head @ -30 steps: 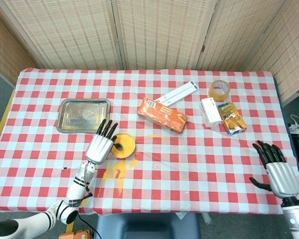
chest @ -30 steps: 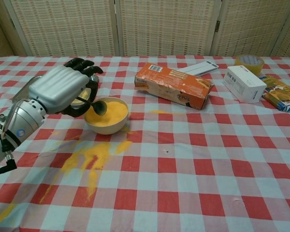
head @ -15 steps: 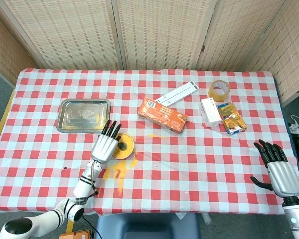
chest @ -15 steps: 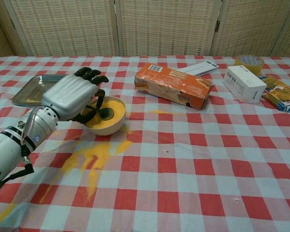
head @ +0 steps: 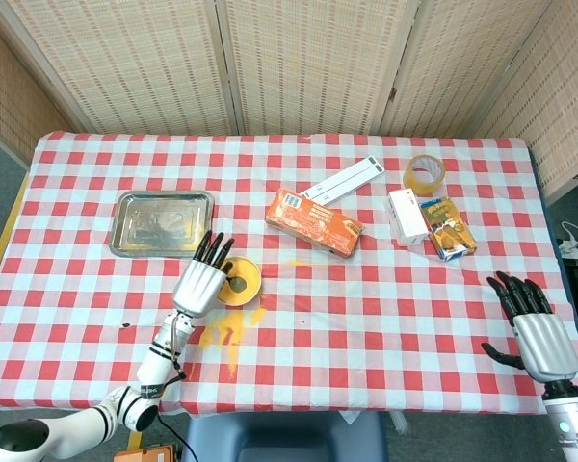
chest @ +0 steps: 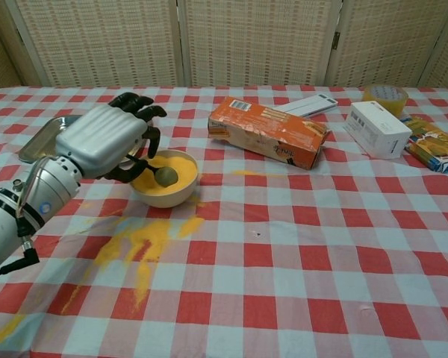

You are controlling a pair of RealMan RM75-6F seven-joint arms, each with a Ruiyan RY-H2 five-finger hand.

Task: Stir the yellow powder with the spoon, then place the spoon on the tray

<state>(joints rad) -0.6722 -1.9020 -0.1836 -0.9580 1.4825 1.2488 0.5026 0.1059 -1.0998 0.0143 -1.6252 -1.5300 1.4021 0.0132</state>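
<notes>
Left robot hand (chest: 108,140) grips the spoon (chest: 164,175), its tip in the yellow powder (chest: 178,165) of the bowl (chest: 164,195) left of frame centre; tray (head: 162,222) upper left; right robot hand (head: 532,320) spread wide, lower right.

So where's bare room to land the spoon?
The tray is bare, just behind the left robot hand. Cloth between bowl and right robot hand is bare too. Clear of the orange box.
</notes>
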